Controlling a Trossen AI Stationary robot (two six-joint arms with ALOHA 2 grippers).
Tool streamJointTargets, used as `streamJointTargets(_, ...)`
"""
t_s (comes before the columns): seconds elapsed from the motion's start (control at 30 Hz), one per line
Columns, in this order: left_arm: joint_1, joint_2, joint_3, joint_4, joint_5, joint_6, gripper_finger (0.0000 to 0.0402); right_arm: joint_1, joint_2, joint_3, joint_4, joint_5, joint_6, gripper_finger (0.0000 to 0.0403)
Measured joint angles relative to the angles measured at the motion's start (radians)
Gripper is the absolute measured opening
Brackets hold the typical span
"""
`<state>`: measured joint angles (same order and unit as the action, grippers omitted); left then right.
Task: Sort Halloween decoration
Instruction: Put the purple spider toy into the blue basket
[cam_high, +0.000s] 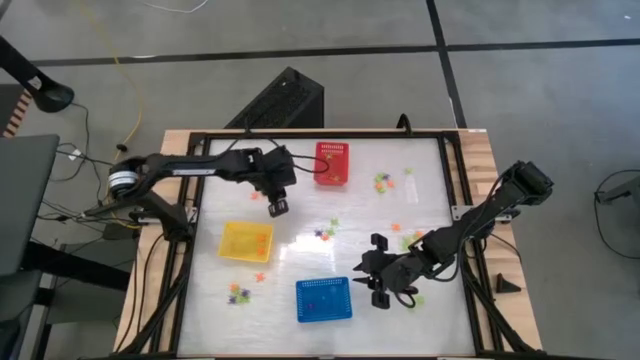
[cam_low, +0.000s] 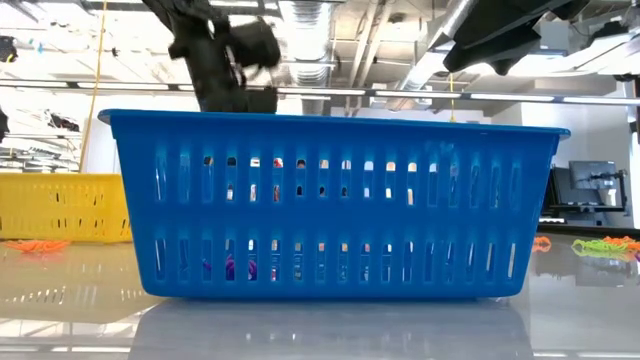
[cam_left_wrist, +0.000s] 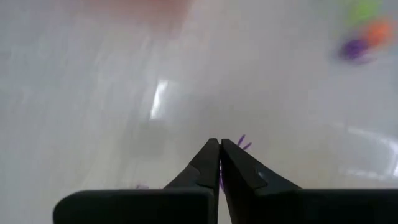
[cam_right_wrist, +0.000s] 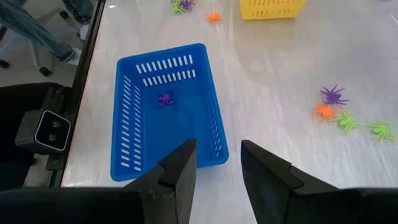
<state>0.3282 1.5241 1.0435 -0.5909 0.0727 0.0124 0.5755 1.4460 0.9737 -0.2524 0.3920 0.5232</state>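
Observation:
My left gripper (cam_high: 277, 206) hangs over the table's middle left, between the red basket (cam_high: 333, 163) and the yellow basket (cam_high: 246, 241). It is shut on a tiny purple decoration (cam_left_wrist: 240, 142). My right gripper (cam_high: 368, 272) stands open and holds nothing, just right of the blue basket (cam_high: 323, 300). A purple decoration (cam_right_wrist: 165, 98) lies on that basket's floor. More purple, orange and green decorations lie loose on the tabletop (cam_high: 325, 232) (cam_high: 383, 181) (cam_right_wrist: 334, 94). My left gripper pinches the purple decoration between its two fingertips (cam_left_wrist: 211, 155). A sliver of purple (cam_left_wrist: 221, 177) shows in the slit between them, and thin legs (cam_left_wrist: 242, 143) stick out past the tips. The fingers slant down toward the table.
Loose decorations also lie near the yellow basket's front (cam_high: 238, 292) and by the right arm (cam_high: 400, 235) (cam_right_wrist: 348, 121). The table has a black frame (cam_high: 455, 200) along its edges. In the low view the blue basket (cam_low: 330, 210) fills the front.

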Motion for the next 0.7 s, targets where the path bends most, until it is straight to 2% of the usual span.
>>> streamJointTargets(0.17, -0.163, -0.102, -0.006, 0.098, 0.04, -0.102, 0.0, 0.0, 0.0, 0.0, -0.001, 0.0, 0.0, 0.0159)
streamJointTargets(0.33, -0.415, -0.114, -0.062, 0.392, 0.042, -0.19, 0.0, 0.0, 0.0, 0.0, 0.001, 0.0, 0.0, 0.0159)
streamJointTargets(0.5, -0.639, -0.037, -0.093, 0.648, -0.068, -0.22, 0.0, 0.0, 0.0, 0.0, 0.008, 0.0, 0.002, 0.0159)
streamJointTargets(0.6, -0.728, 0.035, -0.09, 0.798, -0.141, -0.226, 0.0, 0.0, 0.0, 0.0, 0.022, 0.0, 0.002, 0.0159)
streamJointTargets(0.7, -0.777, 0.12, -0.09, 0.919, -0.162, -0.234, 0.0, 0.0, 0.0, 0.001, 0.034, 0.0, 0.002, 0.0159)
